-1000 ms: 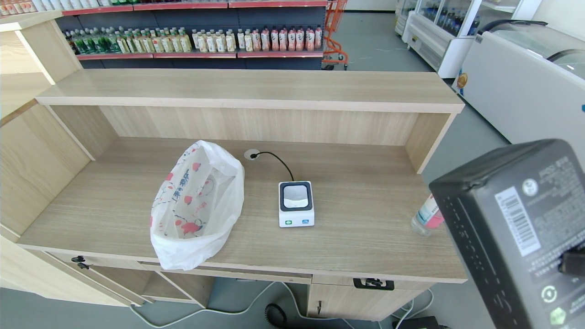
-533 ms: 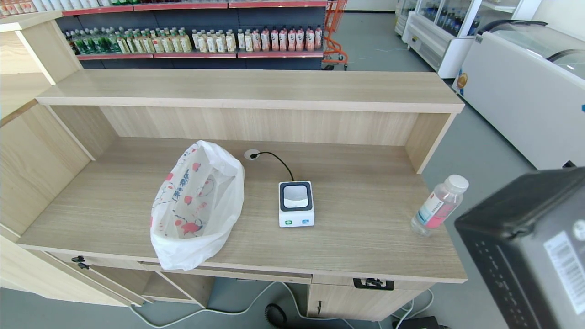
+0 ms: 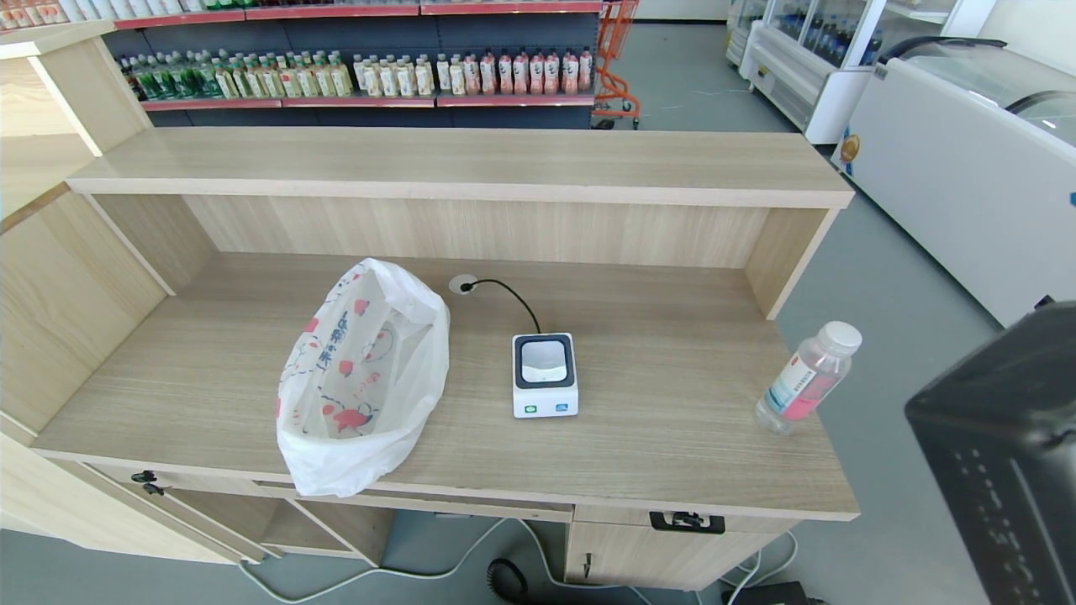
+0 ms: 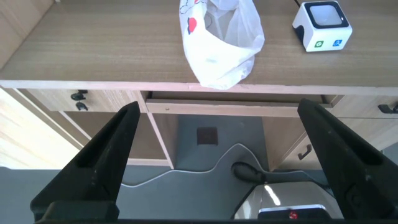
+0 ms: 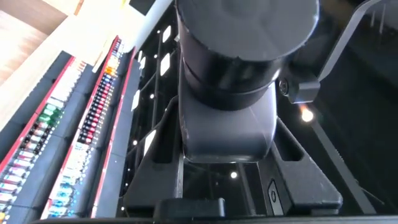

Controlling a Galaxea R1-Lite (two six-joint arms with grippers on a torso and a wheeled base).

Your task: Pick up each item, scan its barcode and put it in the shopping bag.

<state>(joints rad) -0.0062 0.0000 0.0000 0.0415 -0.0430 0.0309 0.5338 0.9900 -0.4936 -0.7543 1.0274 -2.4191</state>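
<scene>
The black box sits off the desk's right front corner, on your right arm's side; the right gripper pinches it. The scanner lies to its left at mid-desk, and your left gripper hangs spread and empty out past the desk's front edge.

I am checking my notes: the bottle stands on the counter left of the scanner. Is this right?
No. The bottle stands on the counter right of the scanner, not left; the head view shows it.
</scene>
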